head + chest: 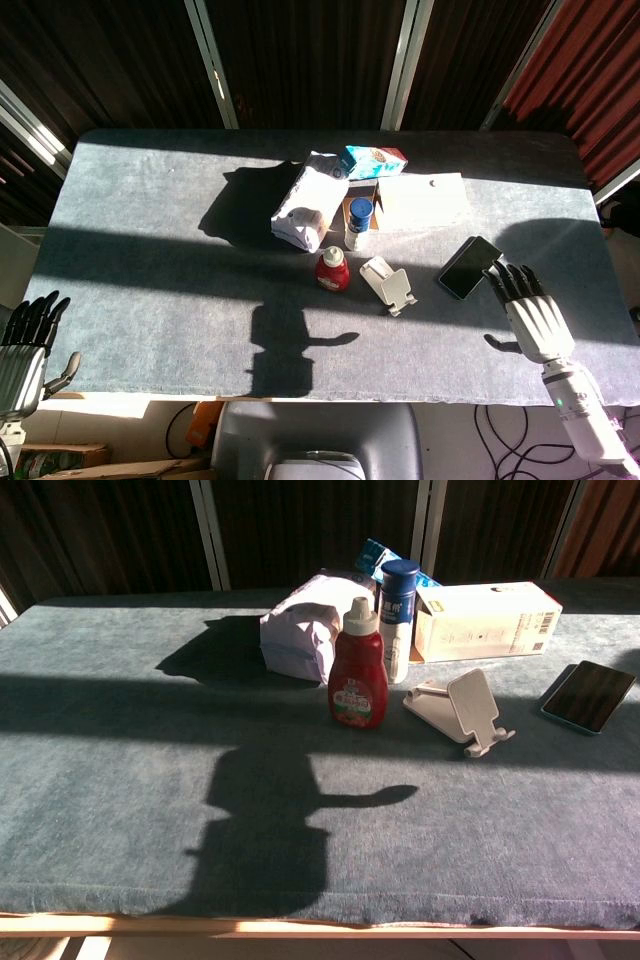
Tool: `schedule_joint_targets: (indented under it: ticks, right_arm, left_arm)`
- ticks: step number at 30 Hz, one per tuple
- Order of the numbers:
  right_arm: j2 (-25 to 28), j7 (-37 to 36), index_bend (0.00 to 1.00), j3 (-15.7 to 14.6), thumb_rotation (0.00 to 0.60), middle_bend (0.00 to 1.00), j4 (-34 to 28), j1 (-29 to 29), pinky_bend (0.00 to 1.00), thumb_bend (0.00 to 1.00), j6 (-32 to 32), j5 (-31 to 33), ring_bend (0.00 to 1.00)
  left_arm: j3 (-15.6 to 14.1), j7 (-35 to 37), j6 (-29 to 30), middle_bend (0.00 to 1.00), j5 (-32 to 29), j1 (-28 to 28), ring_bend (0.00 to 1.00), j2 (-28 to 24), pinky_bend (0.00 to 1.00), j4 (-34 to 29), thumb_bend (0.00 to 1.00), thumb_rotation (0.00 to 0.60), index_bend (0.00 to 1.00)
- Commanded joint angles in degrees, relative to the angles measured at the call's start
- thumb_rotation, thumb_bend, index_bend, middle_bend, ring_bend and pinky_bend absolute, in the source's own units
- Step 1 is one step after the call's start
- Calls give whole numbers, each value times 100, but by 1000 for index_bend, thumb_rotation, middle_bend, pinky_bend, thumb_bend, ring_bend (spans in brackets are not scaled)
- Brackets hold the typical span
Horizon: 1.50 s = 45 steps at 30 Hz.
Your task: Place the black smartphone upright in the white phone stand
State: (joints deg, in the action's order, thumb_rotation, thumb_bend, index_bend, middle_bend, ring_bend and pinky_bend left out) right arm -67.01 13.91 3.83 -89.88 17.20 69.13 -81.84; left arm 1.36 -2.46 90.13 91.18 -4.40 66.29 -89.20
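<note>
**Phone flat on desk, not in stand**

Black smartphone lies flat, right side of desk, right of white phone stand, apart from it. Right hand just near-right of phone, fingers spread, holding nothing; fingertips at phone's edge, contact unclear. Left hand off desk's near-left corner, fingers apart, empty. Ketchup bottle left of stand.
</note>
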Motion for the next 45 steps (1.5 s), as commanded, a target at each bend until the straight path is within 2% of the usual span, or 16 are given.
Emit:
schedule_joint_targets:
  ticks: [1,3,8,14,28,37,45]
  right_arm:
    - [-67,182,0,332,600,0,873,862,0,298,-1205,416,0]
    - [-201,412,0,335,600,0,1335,1180,0,299,-1686,500,0]
    - [-628,859,0,183,600,0,2512,1734,0,298,-2440,418,0]
    - [-1045,1320,0,36,600,0,3518,2110,0,299,-3057,484,0]
    - [-1753,2084,5,16,600,0,4322,2545,0,298,-3705,1086,0]
    - [-2068,2100,46,17,600,0,4556,2650,0,299,-3987,1356,0]
    - [-2172,1904,125,-45,600,0,4646,2659,0,298,-4085,1451,0]
  left_arm:
    - [22,-72,-86,1,-62,-37,0,15,40,-16,373,600,0]
    - [33,-112,-106,1,-78,-49,0,29,41,-39,373,600,0]
    - [57,-185,-178,4,-153,-74,0,49,43,-54,373,600,0]
    - [96,-273,-275,4,-245,-120,0,87,44,-54,372,600,0]
    - [121,-436,-396,5,-327,-189,0,153,45,-56,372,600,0]
    - [117,-407,-385,4,-315,-193,0,153,45,-43,372,600,0]
    - [96,-376,-366,4,-280,-189,0,144,45,-41,372,600,0]
